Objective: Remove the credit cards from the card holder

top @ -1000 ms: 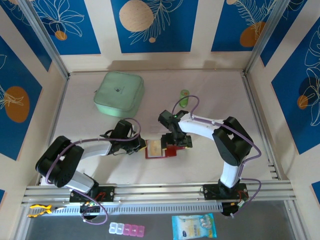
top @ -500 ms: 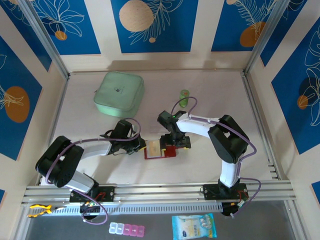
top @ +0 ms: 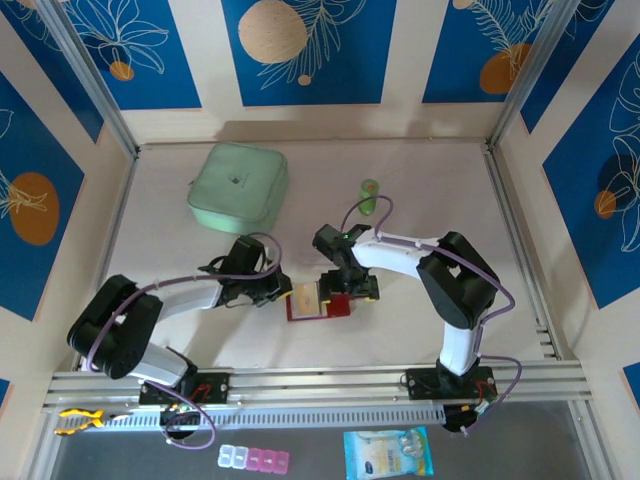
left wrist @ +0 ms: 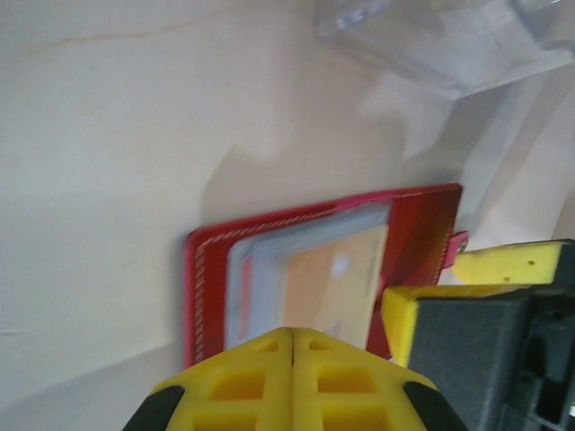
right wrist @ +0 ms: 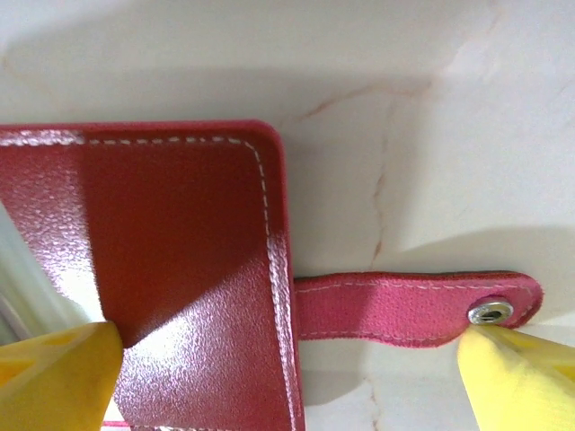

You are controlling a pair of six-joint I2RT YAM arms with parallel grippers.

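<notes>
The card holder (top: pixel 338 306) lies open in the middle of the table, red with a grey inside. A tan credit card (top: pixel 306 296) shows in its left half, also seen as an orange card (left wrist: pixel 334 285) in the clear pocket of the card holder (left wrist: pixel 205 278). My left gripper (top: pixel 282 292) is at the holder's left edge, its yellow fingertips (left wrist: pixel 293 336) pressed shut on nothing. My right gripper (top: pixel 348 288) is over the right half. It stands open (right wrist: pixel 287 382), one fingertip (right wrist: pixel 56 375) on the red flap (right wrist: pixel 171 260), the other by the snap tab (right wrist: pixel 413 310).
A pale-green pouch (top: pixel 238 187) sits at the back left and a small green object (top: pixel 369 194) behind the right arm. A clear plastic piece (left wrist: pixel 440 40) lies beyond the holder. A pill box (top: pixel 254 458) and a blue packet (top: pixel 389 452) lie below the rail.
The right gripper and the card holder have shifted slightly left, and the right jaws have narrowed a little. The left gripper stays shut at the holder's edge.
</notes>
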